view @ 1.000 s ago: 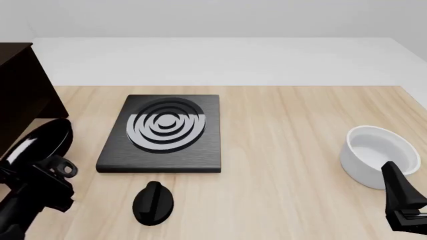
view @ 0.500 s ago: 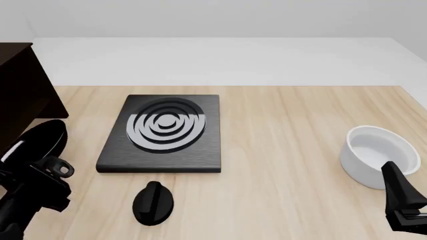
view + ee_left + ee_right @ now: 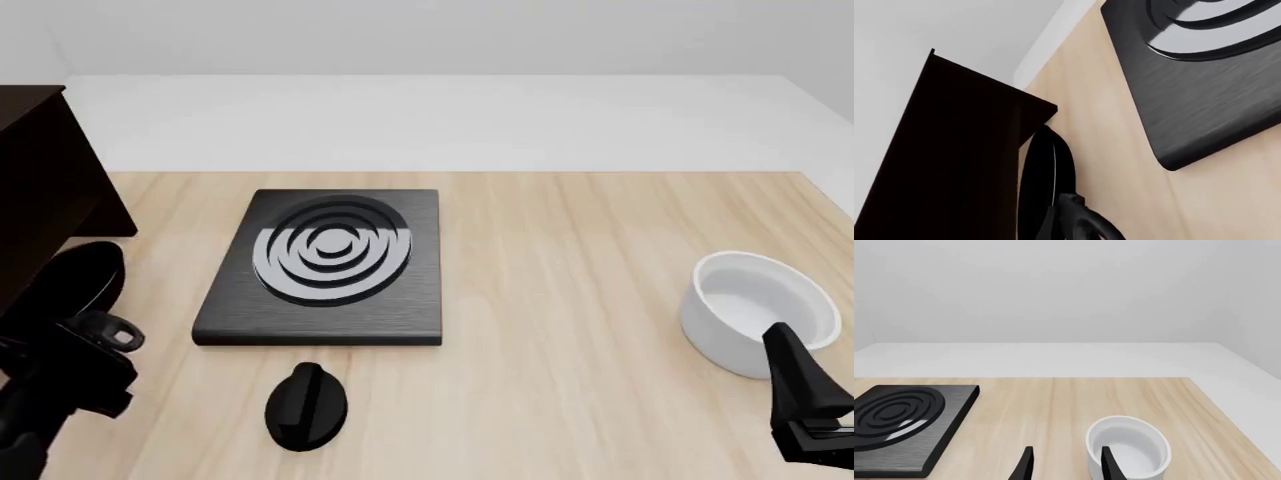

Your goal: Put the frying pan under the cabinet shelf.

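The frying pan (image 3: pixel 70 284) is black and tilted on edge, off the table at the far left, right beside the cabinet shelf (image 3: pixel 38 190). My left gripper (image 3: pixel 83 342) is shut on its handle end. In the left wrist view the frying pan (image 3: pixel 1043 182) shows edge-on, close against the dark cabinet shelf (image 3: pixel 954 150) side panel, partly below its top board. My right gripper (image 3: pixel 1067 467) stands open near the front right, with nothing between its fingers.
A black square plate with grey rings (image 3: pixel 327 265) lies left of centre. A black oval knob-like object (image 3: pixel 307 402) sits in front of it. A white bowl (image 3: pixel 758 310) stands at the right, just beyond my right gripper (image 3: pixel 801 390).
The left gripper has carried the frying pan further left, closer to the cabinet shelf. The right arm has not moved.
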You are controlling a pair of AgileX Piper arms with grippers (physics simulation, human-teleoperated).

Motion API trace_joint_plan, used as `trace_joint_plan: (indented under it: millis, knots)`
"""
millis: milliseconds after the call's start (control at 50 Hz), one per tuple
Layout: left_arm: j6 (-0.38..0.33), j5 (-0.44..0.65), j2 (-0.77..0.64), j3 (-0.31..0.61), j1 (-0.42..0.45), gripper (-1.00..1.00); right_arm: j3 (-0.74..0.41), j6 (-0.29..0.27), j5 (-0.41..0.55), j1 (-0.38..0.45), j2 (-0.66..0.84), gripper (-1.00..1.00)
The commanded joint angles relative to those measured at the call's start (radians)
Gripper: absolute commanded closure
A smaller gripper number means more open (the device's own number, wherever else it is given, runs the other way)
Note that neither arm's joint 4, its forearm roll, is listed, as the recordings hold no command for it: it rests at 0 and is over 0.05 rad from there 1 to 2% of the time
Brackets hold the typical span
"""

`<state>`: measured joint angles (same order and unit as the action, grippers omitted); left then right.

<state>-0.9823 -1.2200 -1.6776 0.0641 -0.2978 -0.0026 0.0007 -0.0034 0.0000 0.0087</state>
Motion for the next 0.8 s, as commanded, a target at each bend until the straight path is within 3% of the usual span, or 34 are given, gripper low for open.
trace_joint_plan:
  millis: [20,580,800]
  knots:
    - [0.012,0.000,-0.034,-0.004,-0.118,1.00,0.000,0.000,0.000,0.000,0.000,-1.00]
    - [-0.046,0.000,-0.106,0.037,-0.130,1.00,0.000,0.000,0.000,0.000,0.000,-1.00]
    - [-0.164,0.000,-0.230,0.085,-0.095,1.00,0.000,0.000,0.000,0.000,0.000,-1.00]
